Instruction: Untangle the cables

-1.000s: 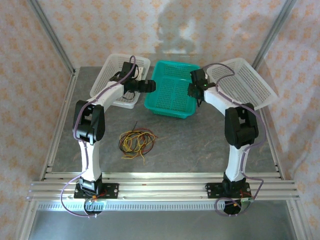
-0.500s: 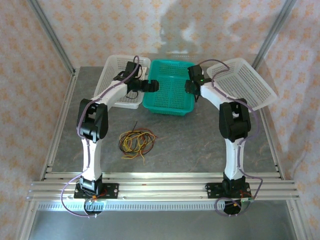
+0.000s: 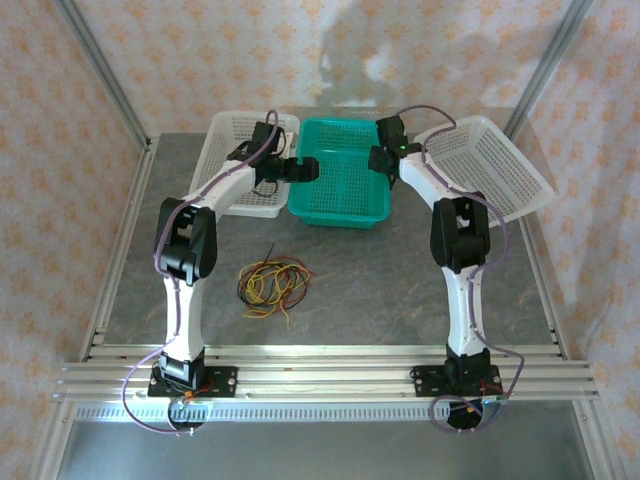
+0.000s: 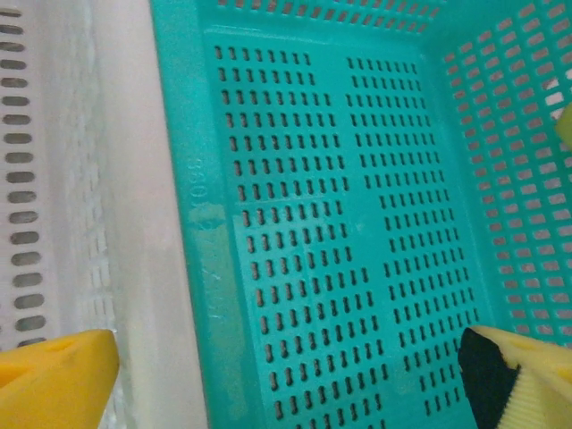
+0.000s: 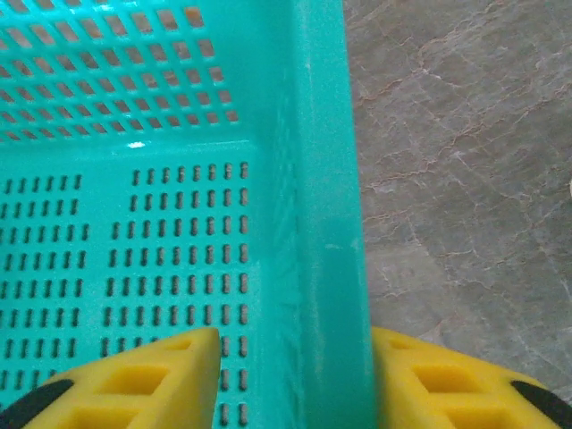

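Note:
The cables (image 3: 272,285), thin red, yellow and black wires in a loose tangle, lie on the table in front of the left arm, far from both grippers. My left gripper (image 3: 305,170) (image 4: 286,375) is open wide astride the left wall of the green basket (image 3: 340,215) (image 4: 179,179), with one yellow finger (image 4: 54,380) outside it. My right gripper (image 3: 380,160) (image 5: 299,380) straddles the basket's right wall (image 5: 326,179). Its outer finger (image 5: 447,384) lies against the wall, while the inner finger (image 5: 152,380) stands off it with a gap.
A white basket (image 3: 228,140) sits right against the green one on the left. Another white basket (image 3: 500,165) leans tilted at the back right. Grey table (image 5: 465,134) lies beside the green basket, and metal rails (image 3: 320,375) run along the near edge.
The green basket has slid back and squared up against the left white basket. My right gripper moved back and left with it, and its jaws have widened. The left gripper stays open.

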Controlling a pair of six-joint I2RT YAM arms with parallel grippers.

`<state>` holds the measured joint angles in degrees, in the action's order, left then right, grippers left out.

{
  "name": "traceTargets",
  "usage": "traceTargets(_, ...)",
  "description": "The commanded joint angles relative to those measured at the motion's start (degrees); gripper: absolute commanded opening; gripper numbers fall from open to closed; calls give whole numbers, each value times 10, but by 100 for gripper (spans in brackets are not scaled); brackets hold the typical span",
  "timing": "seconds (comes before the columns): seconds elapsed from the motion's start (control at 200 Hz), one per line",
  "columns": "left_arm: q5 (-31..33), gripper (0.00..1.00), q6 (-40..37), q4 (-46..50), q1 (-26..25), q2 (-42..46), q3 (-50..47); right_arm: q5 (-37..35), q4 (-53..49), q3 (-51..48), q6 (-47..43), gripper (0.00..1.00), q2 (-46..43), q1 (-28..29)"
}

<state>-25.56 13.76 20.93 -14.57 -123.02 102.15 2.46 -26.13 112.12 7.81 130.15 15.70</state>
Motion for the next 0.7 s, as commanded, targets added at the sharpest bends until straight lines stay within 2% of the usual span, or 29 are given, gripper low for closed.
traceTargets(0.0, 83, 99, 20, -34, -6, 63, -33, -13, -16, 19, -16, 57, -32, 1)
traceTargets(0.095, 130, 99, 24, -68, -6, 118, -79, -24, -1, -18, -26, 70, -81, -4)
traceTargets(0.165, 140, 99, 23, -95, -7, 164, -119, -34, 16, -64, -31, 75, -126, -8)
traceTargets(0.375, 144, 99, -3, -157, -50, 253, -226, -64, 20, -195, -3, 75, -228, -57)
traceTargets(0.536, 154, 99, -10, -183, -106, 285, -274, -32, 3, -255, 14, 75, -268, -122)
traceTargets(0.696, 158, 99, 9, -224, -160, 289, -301, 13, -4, -280, 19, 76, -275, -159)
